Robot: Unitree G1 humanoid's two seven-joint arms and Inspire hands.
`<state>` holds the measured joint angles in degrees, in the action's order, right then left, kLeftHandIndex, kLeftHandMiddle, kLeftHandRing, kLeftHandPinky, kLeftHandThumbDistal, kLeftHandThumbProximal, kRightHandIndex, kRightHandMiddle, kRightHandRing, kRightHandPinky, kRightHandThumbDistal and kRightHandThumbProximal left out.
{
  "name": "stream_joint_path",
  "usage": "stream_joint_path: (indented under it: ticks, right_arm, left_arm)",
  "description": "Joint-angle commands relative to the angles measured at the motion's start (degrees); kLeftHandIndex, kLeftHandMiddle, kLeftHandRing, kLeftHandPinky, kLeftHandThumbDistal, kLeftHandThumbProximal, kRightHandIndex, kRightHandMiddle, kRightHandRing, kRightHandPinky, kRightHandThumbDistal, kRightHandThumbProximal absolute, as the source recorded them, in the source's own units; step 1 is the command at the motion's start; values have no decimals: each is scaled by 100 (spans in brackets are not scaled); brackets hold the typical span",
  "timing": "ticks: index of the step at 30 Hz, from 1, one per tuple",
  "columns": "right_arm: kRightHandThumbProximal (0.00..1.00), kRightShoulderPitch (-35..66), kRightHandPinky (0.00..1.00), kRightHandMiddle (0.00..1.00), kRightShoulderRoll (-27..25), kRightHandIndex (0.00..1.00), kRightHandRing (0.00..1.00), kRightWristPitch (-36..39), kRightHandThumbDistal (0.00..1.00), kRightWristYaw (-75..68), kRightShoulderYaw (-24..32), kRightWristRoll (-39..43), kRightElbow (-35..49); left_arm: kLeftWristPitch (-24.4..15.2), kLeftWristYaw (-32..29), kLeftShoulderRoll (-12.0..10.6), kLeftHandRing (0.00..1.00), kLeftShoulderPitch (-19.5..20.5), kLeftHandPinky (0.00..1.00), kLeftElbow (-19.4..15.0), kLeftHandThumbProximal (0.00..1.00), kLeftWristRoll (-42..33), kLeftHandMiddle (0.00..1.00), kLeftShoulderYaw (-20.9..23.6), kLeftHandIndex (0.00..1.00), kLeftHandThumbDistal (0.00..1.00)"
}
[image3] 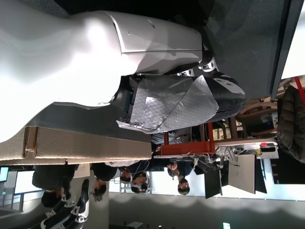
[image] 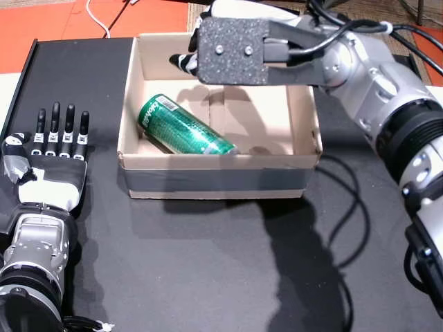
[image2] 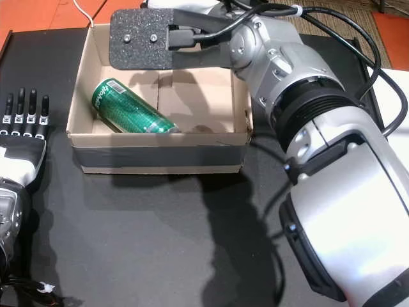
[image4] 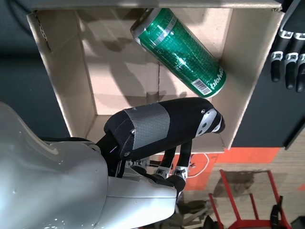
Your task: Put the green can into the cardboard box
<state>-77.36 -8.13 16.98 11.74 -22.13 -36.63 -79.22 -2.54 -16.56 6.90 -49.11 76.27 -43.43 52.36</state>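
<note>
- The right hand (image: 232, 50) hangs over the far half of the cardboard box (image: 214, 181), its flat grey back plate turned up toward the head, the forearm reaching in from the right side of the table.
- In the right wrist view that hand (image4: 164, 125) holds nothing: the thumb lies stretched across the box opening, the fingers (image4: 185, 160) point down beyond the box's far wall, apart and not curled on anything.
- It is clear of the green can (image: 185, 126); there is open cardboard between them in the right wrist view.
- The green can (image4: 178, 47) lies on its side on the box floor, set diagonally, with its barcode end toward the robot's left and far side and its other end close to the near wall.
- In both head views the can sits in the left part of the box, fully below the rim (image2: 156, 135).
- The left hand (image: 52, 155) is held just above the black table (image: 221, 270), well to the left of the box, its four fingers (image: 68, 129) straight, slightly spread, and pointing away from the robot; it holds nothing.
- The left wrist view shows that hand's grey taped surface (image3: 176, 102) and a large white part of the robot against the room, with the box's edge (image3: 81, 145) beside it.
</note>
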Motion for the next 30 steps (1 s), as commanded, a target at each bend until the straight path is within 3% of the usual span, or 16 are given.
stream_joint_path:
  ticks: [1, 3, 8, 10, 11, 13, 16, 18, 20, 21, 22, 23, 25, 26, 27, 30]
  right_arm:
    - [71, -36, 72, 56, -132, 59, 61, 302, 83, -266, 37, 48, 55]
    - [70, -44, 76, 61, -229, 61, 66, 629, 76, -785, 4, -20, 102]
    - [55, -139, 78, 57, -489, 52, 68, 1302, 68, -2401, 39, -68, 219]
    - [57, -206, 78, 57, -636, 50, 68, 1518, 76, -3112, 17, -133, 291]
    - [52, -236, 78, 59, -731, 50, 70, 1644, 74, -3434, 14, -159, 340]
    - [61, -249, 80, 66, -957, 56, 75, 1883, 80, -4017, -34, -264, 464]
    - [66, -107, 80, 68, -1370, 60, 78, 2152, 93, -5176, -263, -681, 761]
    - [62, 122, 81, 70, -1645, 62, 80, 2365, 100, -5953, -346, -909, 1006]
    - [58, 411, 84, 72, -1917, 64, 82, 2550, 100, -6538, -372, -1063, 1294]
    - [62, 589, 84, 72, -2057, 64, 82, 2570, 100, -6796, -364, -1126, 1484]
    - [53, 816, 85, 72, -2229, 64, 82, 2655, 97, -7021, -325, -1159, 1728]
    - [52, 1067, 85, 73, -2402, 64, 82, 2768, 98, -7179, -260, -1159, 1994]
    - [56, 1618, 86, 74, -2726, 65, 84, 2877, 90, -7403, -109, -1169, 2588]
    - [54, 1945, 85, 70, -2888, 54, 84, 2910, 88, -7431, 6, -1144, 2929]
    - [59, 2215, 86, 70, -3006, 51, 86, 2914, 93, -7410, 118, -1113, 3224]
    - [58, 3246, 86, 74, -3404, 61, 86, 3023, 98, -7296, 588, -916, 4140]
  left_arm:
    - [23, 76, 20, 71, 72, 85, 51, 97, 3, 60, 8, 55, 0]
    - [19, 111, 31, 69, 71, 83, 53, 96, 10, 58, 5, 54, 0]
    - [36, 81, 52, 70, 80, 82, 55, 97, 6, 59, 9, 54, 0]
    - [35, 83, 61, 71, 83, 81, 57, 98, 9, 60, 8, 55, 0]
    - [18, 145, 61, 69, 71, 80, 58, 96, 9, 58, 11, 53, 0]
    - [41, 206, 71, 68, 58, 80, 61, 95, -6, 57, 26, 53, 0]
    - [38, 152, 74, 71, 69, 82, 56, 100, -2, 58, 20, 54, 0]
    - [42, 83, 78, 71, 90, 83, 55, 100, -6, 58, 24, 56, 0]
    - [56, 80, 91, 72, 93, 82, 57, 100, -20, 58, 38, 56, 0]
    - [62, 115, 98, 71, 87, 81, 59, 100, -24, 58, 45, 56, 0]
    - [69, 133, 105, 71, 85, 81, 60, 100, -19, 59, 42, 56, 0]
    - [79, 121, 108, 72, 87, 81, 59, 100, -22, 60, 44, 57, 0]
    - [91, 77, 112, 72, 99, 83, 56, 100, -4, 60, 27, 57, 0]
    - [90, 96, 113, 71, 96, 82, 55, 100, 1, 58, 21, 56, 0]
    - [86, 131, 114, 70, 92, 81, 56, 100, 7, 57, 16, 55, 0]
    - [78, 163, 125, 69, 93, 80, 55, 100, -10, 57, 29, 56, 0]
